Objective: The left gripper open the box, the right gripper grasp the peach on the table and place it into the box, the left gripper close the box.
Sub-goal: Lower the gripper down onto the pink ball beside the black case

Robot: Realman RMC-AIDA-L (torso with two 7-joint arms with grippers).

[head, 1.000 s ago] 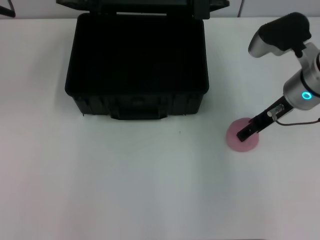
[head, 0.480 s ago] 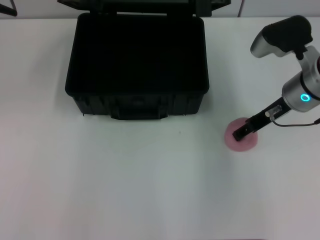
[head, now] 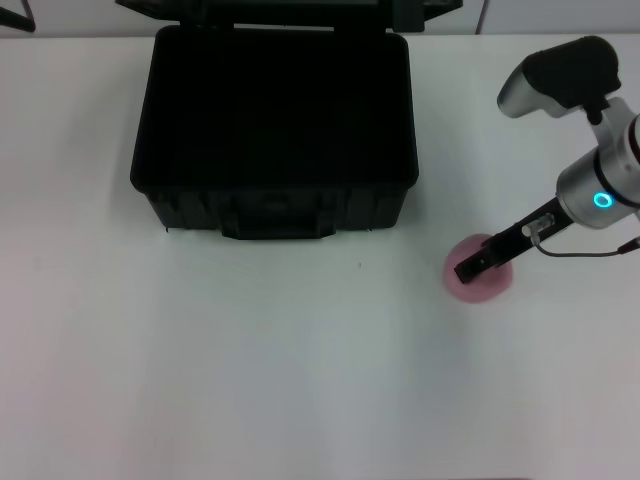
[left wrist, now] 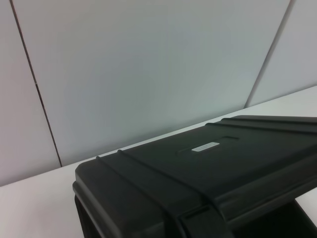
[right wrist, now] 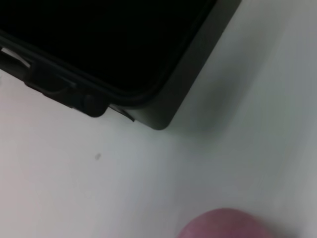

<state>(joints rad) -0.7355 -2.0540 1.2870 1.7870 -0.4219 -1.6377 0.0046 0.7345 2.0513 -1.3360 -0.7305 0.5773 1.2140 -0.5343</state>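
Note:
The black box (head: 190,210) stands open at the back of the white table, its lid (head: 290,10) raised behind the dark inside. In the left wrist view the lid's outer face (left wrist: 163,173) with its small white label (left wrist: 205,147) fills the lower part. The pale pink peach (head: 482,286) is to the right of the box, level with its front. My right gripper (head: 468,268), on the arm with the blue-cyan ring, reaches down across the top of the peach, its jaws open. The right wrist view shows the peach (right wrist: 225,225) and the box's front corner (right wrist: 163,106). The left gripper is out of view.
The white table (head: 250,360) stretches bare in front of the box. A tiny dark speck (head: 360,265) lies between box and peach. A pale panelled wall (left wrist: 148,59) rises behind the table. The right arm's elbow (head: 560,75) hangs over the back right.
My right gripper has shifted a little to the left, toward the box, and the peach has moved along with it. The box has not moved.

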